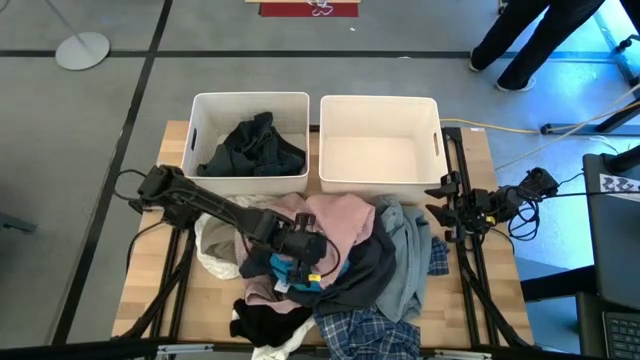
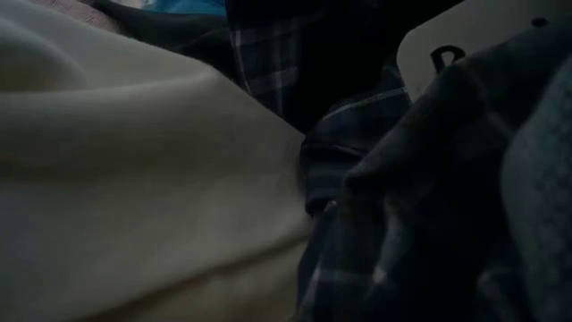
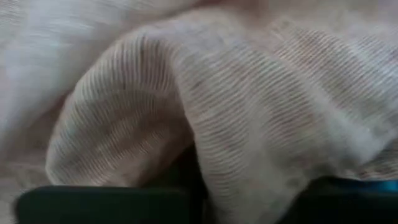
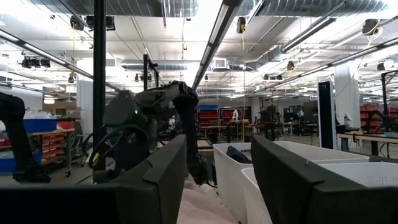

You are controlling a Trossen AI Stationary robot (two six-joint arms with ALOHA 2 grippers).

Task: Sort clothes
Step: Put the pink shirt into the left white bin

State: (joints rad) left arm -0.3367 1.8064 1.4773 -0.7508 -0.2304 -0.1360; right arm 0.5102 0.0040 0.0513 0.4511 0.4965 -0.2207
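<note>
- Grey concrete floor surrounds a wooden surface [image 1: 150, 290], and a person's dark trouser legs [image 1: 520, 40] stand on the floor beyond its far right corner.
- Two white bins sit side by side along the far edge: the left bin [image 1: 250, 100] holds dark garments [image 1: 252, 148], the right bin [image 1: 380, 105] shows only its bare bottom.
- The clothes pile [image 1: 340, 270] is heaped on the near middle of the surface, right up against the fronts of both bins; its long axis runs from left to right.
- In the pile, a pink garment [image 1: 340, 215] lies at the far side, a grey-blue denim piece [image 1: 405, 260] drapes down the right side, a blue plaid shirt [image 1: 365, 335] spreads at the near edge, a black piece [image 1: 262, 325] lies near left, and a cream piece [image 1: 215, 245] is at the left.
- A bit of teal [image 1: 292, 268] shows beneath the left arm's wrist.
- The left claw [image 1: 318, 272] is pressed down into the middle of the pile; in the left wrist view a ribbed pale fabric fold [image 3: 236, 124] fills the frame and bulges between the dark fingers [image 3: 106, 205], which look partly closed around it.
- The right claw [image 1: 440, 198] hangs at the right edge of the surface, beside the right bin; its fingers [image 4: 155, 180] stand apart with nothing between them.
</note>
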